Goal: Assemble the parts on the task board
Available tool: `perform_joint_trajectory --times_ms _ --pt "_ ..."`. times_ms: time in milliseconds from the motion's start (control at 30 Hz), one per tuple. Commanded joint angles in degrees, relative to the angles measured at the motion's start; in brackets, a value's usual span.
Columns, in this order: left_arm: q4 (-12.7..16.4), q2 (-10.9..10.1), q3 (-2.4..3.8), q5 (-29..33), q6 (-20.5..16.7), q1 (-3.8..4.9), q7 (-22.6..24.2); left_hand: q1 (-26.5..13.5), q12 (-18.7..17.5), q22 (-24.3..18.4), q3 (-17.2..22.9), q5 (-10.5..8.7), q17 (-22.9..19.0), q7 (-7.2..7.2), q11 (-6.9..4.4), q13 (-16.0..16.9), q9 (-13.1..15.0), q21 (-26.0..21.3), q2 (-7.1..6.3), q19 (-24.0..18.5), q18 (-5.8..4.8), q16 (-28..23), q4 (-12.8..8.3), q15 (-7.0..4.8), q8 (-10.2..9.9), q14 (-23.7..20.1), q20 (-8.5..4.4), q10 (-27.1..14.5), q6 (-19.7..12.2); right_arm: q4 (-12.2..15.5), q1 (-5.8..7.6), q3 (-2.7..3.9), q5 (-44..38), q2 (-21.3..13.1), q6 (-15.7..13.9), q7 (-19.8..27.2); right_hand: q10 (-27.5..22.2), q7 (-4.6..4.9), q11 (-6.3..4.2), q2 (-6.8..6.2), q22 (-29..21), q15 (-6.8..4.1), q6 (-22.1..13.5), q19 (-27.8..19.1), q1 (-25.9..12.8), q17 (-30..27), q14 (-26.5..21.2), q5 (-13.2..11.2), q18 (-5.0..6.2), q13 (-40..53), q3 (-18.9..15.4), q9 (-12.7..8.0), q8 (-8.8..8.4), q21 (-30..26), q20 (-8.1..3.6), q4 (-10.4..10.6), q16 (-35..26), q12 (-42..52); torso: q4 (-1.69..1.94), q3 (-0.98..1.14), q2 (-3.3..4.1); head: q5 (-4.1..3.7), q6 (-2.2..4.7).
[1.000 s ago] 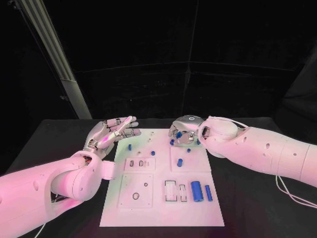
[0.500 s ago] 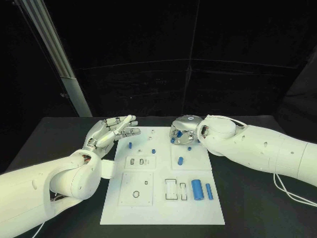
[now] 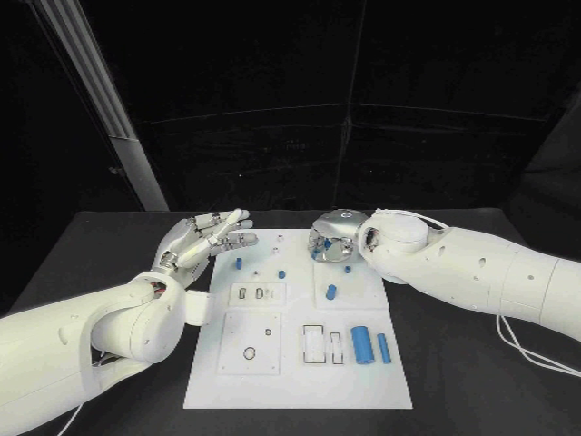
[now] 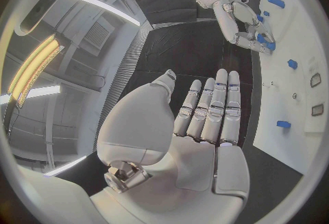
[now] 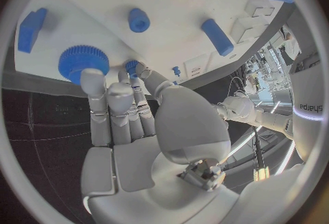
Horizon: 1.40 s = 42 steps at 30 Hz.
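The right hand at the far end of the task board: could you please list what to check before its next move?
1. Right hand is over the task board's far end: ok.
2. Its fingers reach the toothed blue part: ok.
3. Firm hold on that part: cannot tell.
4. Left hand is empty, fingers apart, beside the board: ok.
5. Large blue cylinder lies clear of both hands: ok.

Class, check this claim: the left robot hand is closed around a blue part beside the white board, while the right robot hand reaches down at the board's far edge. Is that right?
Not quite. The left robot hand holds nothing; the left wrist view shows its fingers straight and its palm bare. The rest stands: it is beside the white board, and the right robot hand reaches down at the board's far edge.
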Motion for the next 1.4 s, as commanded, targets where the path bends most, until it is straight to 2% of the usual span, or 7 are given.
perform_joint_trajectory --times_ms 33,300,467,867,1033,1200,1400 --pt "-0.08 0.01 0.03 -0.10 0.97 0.11 -0.01 0.08 -0.39 -0.11 0.08 -0.10 -0.10 2.73 0.34 -0.06 -0.06 -0.39 0.87 0.11 0.24 -0.48 -0.41 0.13 -0.31 -0.35 0.19 0.00 0.06 -0.04 0.15 0.06 -0.36 -0.01 0.90 0.21 0.81 -0.14 -0.16 0.24 0.15 -0.04 0.50 0.09 -0.39 0.12 0.18 -0.35 -0.86 0.09 0.59 0.07 -0.06 0.31 -0.13 0.15 0.43 0.16 0.04 -0.01 0.04 -0.02 0.00" --pt "-0.04 -0.09 0.03 -0.10 1.00 0.14 -0.12 0.22 -0.45 -0.18 0.17 -0.07 -0.13 2.72 0.34 -0.06 -0.06 -0.46 1.04 0.10 0.25 -0.58 -0.56 0.14 -0.37 -0.37 0.21 -0.03 0.07 0.03 0.15 0.06 -0.38 -0.21 0.76 -0.36 2.64 -0.61 -0.67 0.51 1.49 -0.43 2.00 0.20 0.34 1.07 -0.01 -1.24 -1.01 0.20 2.89 0.23 0.21 1.51 -0.45 0.29 1.51 0.40 0.02 -0.10 0.16 0.05 -0.05" --pt "-0.06 -0.14 0.03 -0.10 1.10 0.18 -0.16 0.26 -0.47 -0.20 0.19 -0.07 -0.13 2.72 0.34 -0.06 -0.06 -0.48 1.07 0.10 0.25 -0.61 -0.60 0.14 -0.38 -0.37 0.21 -0.03 0.07 0.22 0.16 0.06 -0.79 -0.29 -0.97 -0.86 3.15 -0.65 -0.77 0.53 2.06 -0.50 2.41 0.20 0.63 1.48 -0.08 -1.72 -1.08 0.19 4.18 0.23 0.10 2.09 -0.54 0.47 2.04 0.27 0.07 -0.15 0.15 0.00 0.06" --pt "-0.03 -0.22 0.03 -0.10 1.24 0.29 -0.23 0.28 -0.56 -0.31 0.28 -0.04 -0.18 2.67 0.34 -0.06 -0.06 -0.61 1.37 0.07 0.24 -0.79 -0.66 0.17 -0.48 -0.45 0.24 -0.07 0.06 1.48 0.50 0.09 1.23 -0.15 -11.22 -0.92 2.87 -0.52 -0.66 0.05 2.43 -0.42 2.30 0.04 0.81 1.22 -0.31 -2.12 -1.13 0.11 5.48 0.15 -0.15 2.52 -0.50 0.56 2.11 -0.01 0.20 -0.13 0.29 0.10 0.89" --pt "-0.21 -0.05 0.03 -0.10 1.50 0.29 -0.28 0.28 -0.57 -0.31 0.28 -0.04 -0.19 2.67 0.34 -0.06 -0.06 -0.61 1.38 0.07 0.24 -0.80 -0.67 0.18 -0.48 -0.46 0.24 -0.08 0.05 0.10 0.62 0.11 1.38 1.59 -13.08 -1.36 2.86 -0.48 -0.63 -0.07 2.46 -0.40 2.30 0.01 0.81 1.30 -0.32 -2.19 -1.13 0.11 5.67 0.14 -0.17 2.58 -0.49 0.58 2.18 -0.02 0.10 -0.09 0.34 0.84 1.35" --pt "-0.47 0.13 0.03 -0.10 1.57 0.29 -0.28 0.28 -0.57 -0.31 0.28 -0.04 -0.19 2.67 0.34 -0.06 -0.06 -0.61 1.38 0.07 0.24 -0.80 -0.67 0.18 -0.48 -0.46 0.24 -0.08 0.05 -2.22 0.66 0.13 1.76 3.86 -14.69 -0.55 2.94 -0.46 -0.62 -0.22 2.65 -0.37 2.34 0.02 0.75 1.46 -0.33 -2.34 -1.16 0.13 5.93 0.14 -0.16 2.73 -0.46 0.68 2.33 0.02 0.13 -0.11 0.39 0.52 1.13" --pt "-0.43 0.31 0.04 -0.10 1.62 0.32 -0.29 0.28 -0.62 -0.36 0.30 -0.04 -0.21 2.67 0.35 -0.07 -0.07 -0.66 1.47 0.04 0.24 -0.88 -0.69 0.19 -0.54 -0.51 0.25 -0.13 0.02 -4.94 0.68 0.13 2.02 6.57 -14.65 0.03 3.00 -0.43 -0.59 -0.62 2.78 -0.34 2.40 -0.04 0.45 1.62 -0.33 -2.63 -1.17 0.14 6.21 0.14 -0.17 2.91 -0.42 0.97 2.53 0.03 0.33 -0.14 0.61 0.30 1.19"
